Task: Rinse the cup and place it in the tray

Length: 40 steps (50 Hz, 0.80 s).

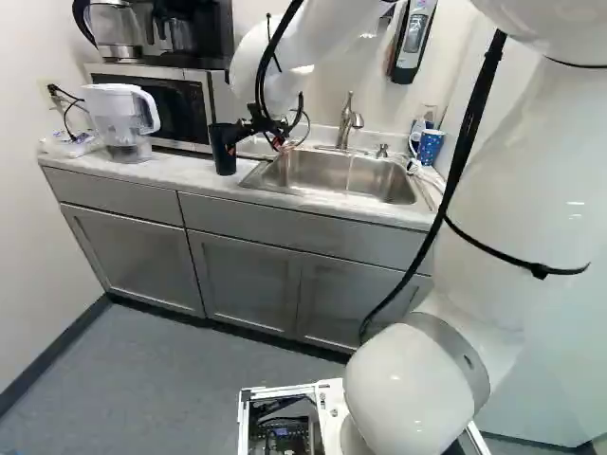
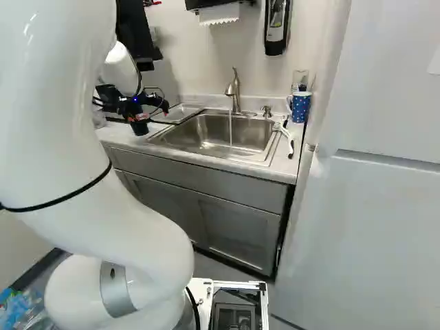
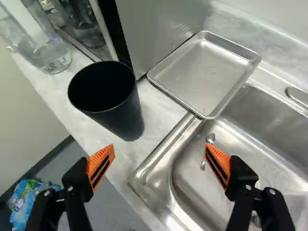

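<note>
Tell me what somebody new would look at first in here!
Probably the big white arm, filling the right side of the left base view. Next, the black cup standing on the counter, near the open, orange-padded gripper. Then maybe the thin stream of water falling from the faucet into the sink.

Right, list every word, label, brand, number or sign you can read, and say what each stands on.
None reads clearly enough to quote.
Wall dispenser: label, too small.
Clear pitcher: faint marks near its base, too small.
Plastic packaging on the floor: coloured print, too blurred.
</note>
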{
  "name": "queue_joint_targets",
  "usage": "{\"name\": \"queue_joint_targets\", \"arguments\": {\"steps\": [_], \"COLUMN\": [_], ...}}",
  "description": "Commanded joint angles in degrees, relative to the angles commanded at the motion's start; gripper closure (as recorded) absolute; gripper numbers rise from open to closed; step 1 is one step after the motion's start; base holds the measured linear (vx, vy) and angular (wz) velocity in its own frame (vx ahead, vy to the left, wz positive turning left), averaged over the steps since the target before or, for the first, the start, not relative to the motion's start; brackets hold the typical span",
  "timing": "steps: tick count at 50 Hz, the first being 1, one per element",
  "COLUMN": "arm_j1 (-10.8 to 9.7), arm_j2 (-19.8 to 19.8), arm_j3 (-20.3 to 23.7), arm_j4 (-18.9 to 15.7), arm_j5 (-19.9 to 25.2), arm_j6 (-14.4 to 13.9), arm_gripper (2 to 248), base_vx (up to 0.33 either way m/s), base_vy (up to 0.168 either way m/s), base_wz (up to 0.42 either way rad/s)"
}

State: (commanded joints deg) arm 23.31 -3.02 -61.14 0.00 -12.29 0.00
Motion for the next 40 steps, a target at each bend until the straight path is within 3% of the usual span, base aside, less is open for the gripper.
{"name": "queue_joint_targets", "arguments": {"steps": [20,40], "arm_j1": [2.98,4.62], "arm_j2": [-2.85,-4.92], "arm_j3": [-2.01,-1.64], "arm_j4": [0.0,0.0], "arm_j5": [4.4,9.87], "arm_j6": [0.0,0.0], "arm_gripper": [3,3], "base_vx": [0.0,0.0], "base_vy": [0.0,0.0], "base_wz": [0.0,0.0]}}
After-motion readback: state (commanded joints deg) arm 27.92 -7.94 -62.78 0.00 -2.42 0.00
